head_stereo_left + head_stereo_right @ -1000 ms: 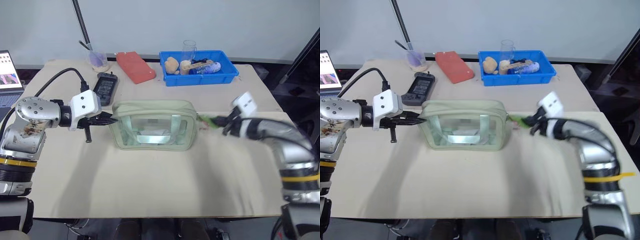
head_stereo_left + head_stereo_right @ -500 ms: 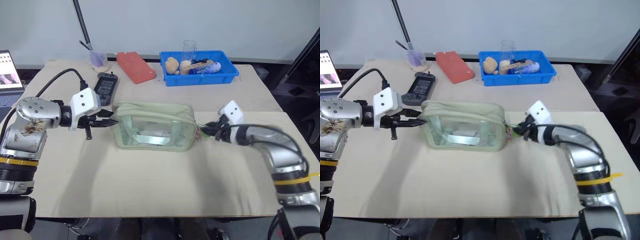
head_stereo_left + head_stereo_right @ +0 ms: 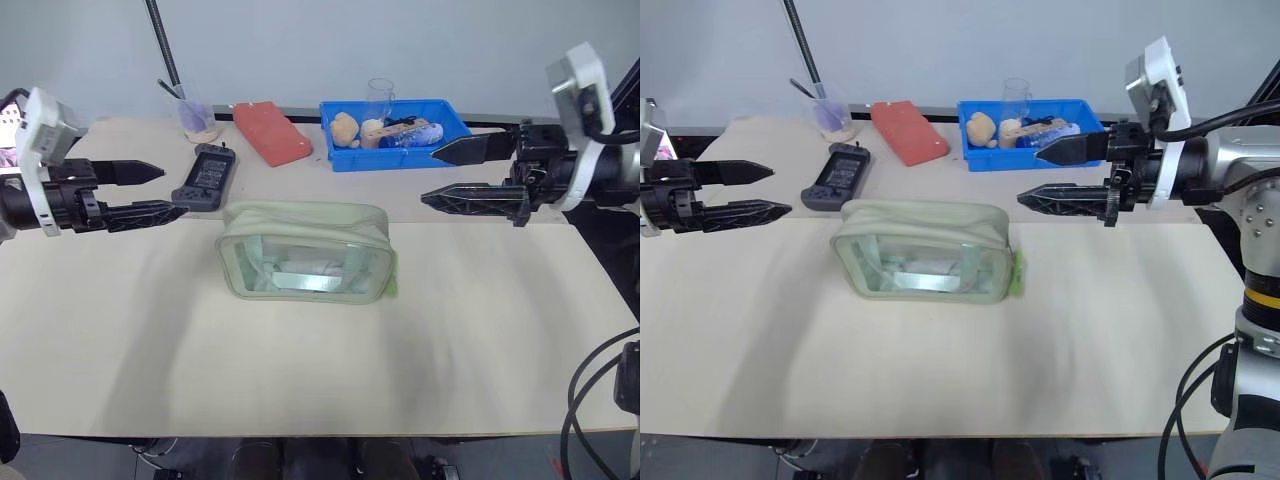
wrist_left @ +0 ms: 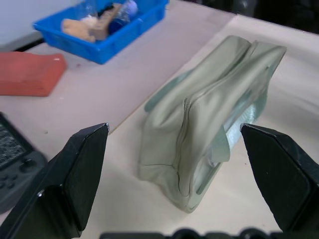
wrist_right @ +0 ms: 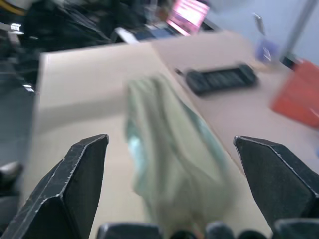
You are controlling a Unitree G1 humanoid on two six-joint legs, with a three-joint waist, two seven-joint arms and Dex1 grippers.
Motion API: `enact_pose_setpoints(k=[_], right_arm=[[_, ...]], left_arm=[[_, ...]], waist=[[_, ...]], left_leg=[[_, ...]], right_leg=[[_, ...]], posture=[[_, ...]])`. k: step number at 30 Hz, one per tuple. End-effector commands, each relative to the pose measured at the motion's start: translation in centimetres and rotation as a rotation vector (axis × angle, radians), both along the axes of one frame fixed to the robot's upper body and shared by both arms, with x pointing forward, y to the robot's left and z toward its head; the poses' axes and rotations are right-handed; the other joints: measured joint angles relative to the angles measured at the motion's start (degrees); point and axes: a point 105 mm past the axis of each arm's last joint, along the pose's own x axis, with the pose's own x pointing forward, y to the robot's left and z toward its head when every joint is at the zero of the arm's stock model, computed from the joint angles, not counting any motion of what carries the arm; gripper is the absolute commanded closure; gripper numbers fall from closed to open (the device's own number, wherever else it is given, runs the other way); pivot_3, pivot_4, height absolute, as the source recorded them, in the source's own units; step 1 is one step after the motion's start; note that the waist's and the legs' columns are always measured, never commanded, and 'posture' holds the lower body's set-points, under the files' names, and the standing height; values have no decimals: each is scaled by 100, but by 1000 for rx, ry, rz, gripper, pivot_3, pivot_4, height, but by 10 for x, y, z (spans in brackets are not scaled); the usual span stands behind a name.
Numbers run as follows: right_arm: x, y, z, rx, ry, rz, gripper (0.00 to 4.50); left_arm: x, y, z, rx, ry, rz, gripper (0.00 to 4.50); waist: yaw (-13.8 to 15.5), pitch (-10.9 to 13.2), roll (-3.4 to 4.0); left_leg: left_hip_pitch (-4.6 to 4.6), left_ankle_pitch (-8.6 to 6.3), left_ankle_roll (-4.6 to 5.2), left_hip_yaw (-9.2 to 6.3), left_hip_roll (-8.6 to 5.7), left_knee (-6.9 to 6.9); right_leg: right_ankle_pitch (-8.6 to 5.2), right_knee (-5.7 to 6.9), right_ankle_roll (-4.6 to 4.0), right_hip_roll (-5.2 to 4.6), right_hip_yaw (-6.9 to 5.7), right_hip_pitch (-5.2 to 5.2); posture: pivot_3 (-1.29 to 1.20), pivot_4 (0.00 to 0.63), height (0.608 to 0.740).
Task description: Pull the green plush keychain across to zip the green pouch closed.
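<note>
The pale green pouch (image 3: 305,250) lies on the table's middle, and its top zipper seam looks closed in the left wrist view, where the pouch (image 4: 209,109) shows end-on. The green plush keychain (image 3: 1016,272) hangs as a bright lime sliver at the pouch's right end, touched by nothing. My left gripper (image 3: 172,190) hovers open to the left of the pouch, above the table and apart from it. To the pouch's upper right my right gripper (image 3: 428,177) is raised, open and empty, fingers pointing left.
Behind the pouch sit a black handheld device (image 3: 208,175), a red flat case (image 3: 270,132) and a blue bin (image 3: 400,160) holding small items and a clear glass (image 3: 378,98). A plastic cup (image 3: 195,120) and a black pole (image 3: 163,50) stand at the back left.
Both grippers have opened and let go: the left of the pouch's left end, the right of the keychain. Both arms rose and drew away from the pouch, which now lies free.
</note>
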Motion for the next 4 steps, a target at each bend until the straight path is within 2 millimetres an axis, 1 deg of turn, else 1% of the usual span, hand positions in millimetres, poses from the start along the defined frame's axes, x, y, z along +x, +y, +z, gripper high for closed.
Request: enact_pose_setpoints(k=[1,3,4], right_arm=[[-2,-2,5,4,-51,-23,12],[-1,-2,4,6,-58,-35,12],[2,-3,5,12,-68,-49,12]], left_arm=[[-5,-1,16,4,-69,11,0],[-5,-2,15,18,-64,7,0],[-2,-1,16,22,-83,22,0]], waist=[[19,0,0],[22,0,0],[22,0,0]], left_leg=[[-1,0,-1,2,-2,1],[-1,0,-2,4,-6,1],[-2,0,-2,4,-5,2]], right_leg=[[1,-1,-1,-3,0,0],[6,-2,-7,-7,0,0],[14,-3,-20,-7,0,0]], posture=[[0,150,740],[0,150,740],[0,150,740]])
